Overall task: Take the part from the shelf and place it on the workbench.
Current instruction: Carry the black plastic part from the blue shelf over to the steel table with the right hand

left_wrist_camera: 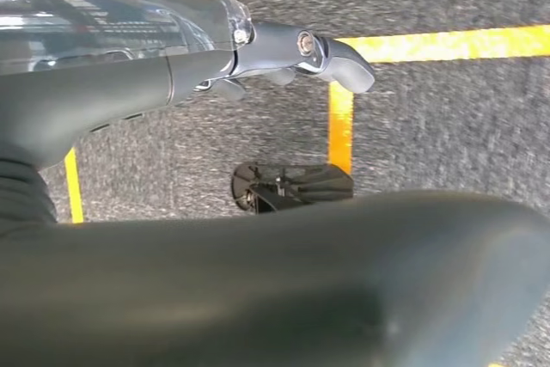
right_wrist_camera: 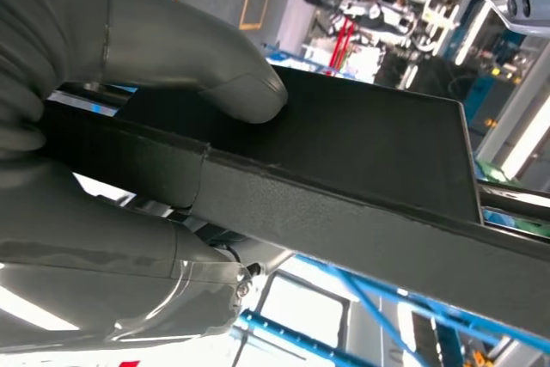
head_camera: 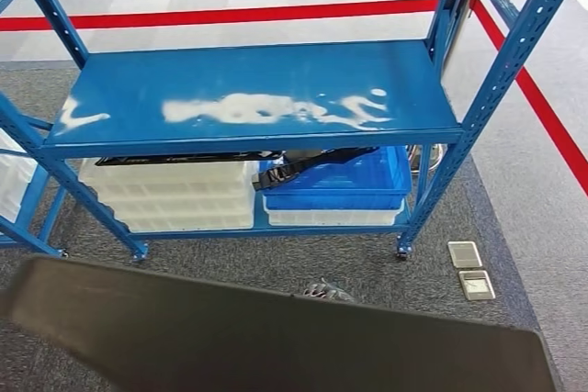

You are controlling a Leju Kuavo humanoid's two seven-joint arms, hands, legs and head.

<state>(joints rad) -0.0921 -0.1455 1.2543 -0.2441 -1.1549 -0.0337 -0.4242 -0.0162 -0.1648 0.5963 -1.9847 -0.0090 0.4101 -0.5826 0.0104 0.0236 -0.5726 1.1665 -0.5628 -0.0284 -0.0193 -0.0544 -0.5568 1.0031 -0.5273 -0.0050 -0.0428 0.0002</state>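
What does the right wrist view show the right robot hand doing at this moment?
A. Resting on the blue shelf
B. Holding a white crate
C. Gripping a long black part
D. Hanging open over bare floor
C: in the right wrist view the right robot hand has its thumb laid over the long black part, with its fingers underneath it.

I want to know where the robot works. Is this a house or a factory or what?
Most likely a factory or workshop, not a house. There's a blue metal shelf holding plastic storage bins, red safety lines taped on the grey carpet, and the right hand holding a long black part.
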